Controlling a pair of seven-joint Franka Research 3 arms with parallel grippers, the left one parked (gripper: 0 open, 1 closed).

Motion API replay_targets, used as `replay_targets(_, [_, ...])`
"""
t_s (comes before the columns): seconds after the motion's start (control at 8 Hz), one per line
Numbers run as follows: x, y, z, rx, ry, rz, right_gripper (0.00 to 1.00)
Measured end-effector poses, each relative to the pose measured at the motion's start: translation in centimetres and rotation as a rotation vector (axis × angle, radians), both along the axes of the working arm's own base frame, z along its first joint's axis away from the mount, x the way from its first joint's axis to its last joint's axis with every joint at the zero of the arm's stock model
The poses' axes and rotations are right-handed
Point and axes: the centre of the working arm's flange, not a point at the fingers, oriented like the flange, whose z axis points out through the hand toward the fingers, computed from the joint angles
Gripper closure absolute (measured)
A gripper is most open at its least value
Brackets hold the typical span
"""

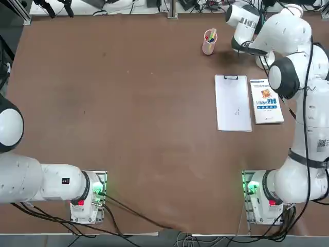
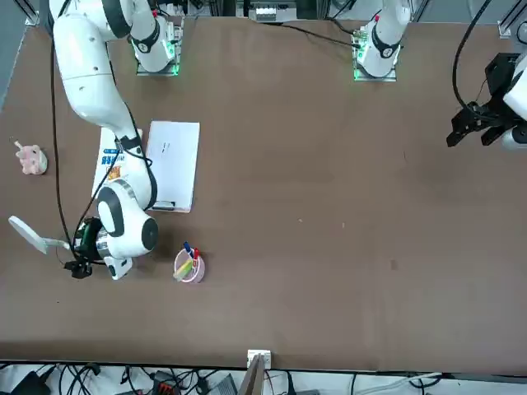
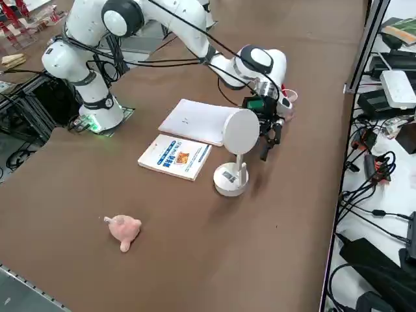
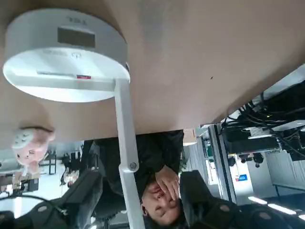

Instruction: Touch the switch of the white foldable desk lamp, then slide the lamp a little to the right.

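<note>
Far as I can tell, nothing on the list is ticked off yet: the switch on the lamp [image 3: 232,159] hasn't been touched and the slide hasn't started, so both halves of the job are still to come. The lamp sits near the surface's far right corner as the robot sees it, just beyond the booklet [image 3: 174,156] and the clipboard [image 3: 195,121], with the pink pen cup [image 1: 209,42] further in along the far edge and a little pink toy [image 3: 123,231] out by the right edge. The right pincer [image 3: 269,139] hangs low just beside the lamp on the pen cup's side, close behind the round head in the side view, and I don't see it touching anything. Its fingers [image 4: 78,193] are spread wide with nothing between them except the lamp's thin arm lining up in the gap from the wrist view, and the disc base is off to the upper left. My guess is it's lining up on the base for the tap.
</note>
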Motion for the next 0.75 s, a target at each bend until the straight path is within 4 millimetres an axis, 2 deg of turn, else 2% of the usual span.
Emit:
replay_targets(0.38, [-0.3, -1.4, -1.6, -0.039, 0.026, -0.018, 0.07])
replay_targets(0.62, [-0.5, -1.5, -2.0, -0.047, 0.034, -0.025, 0.22])
replay_targets(0.75, [-0.5, -1.6, -2.1, -0.051, 0.037, -0.029, 0.34])
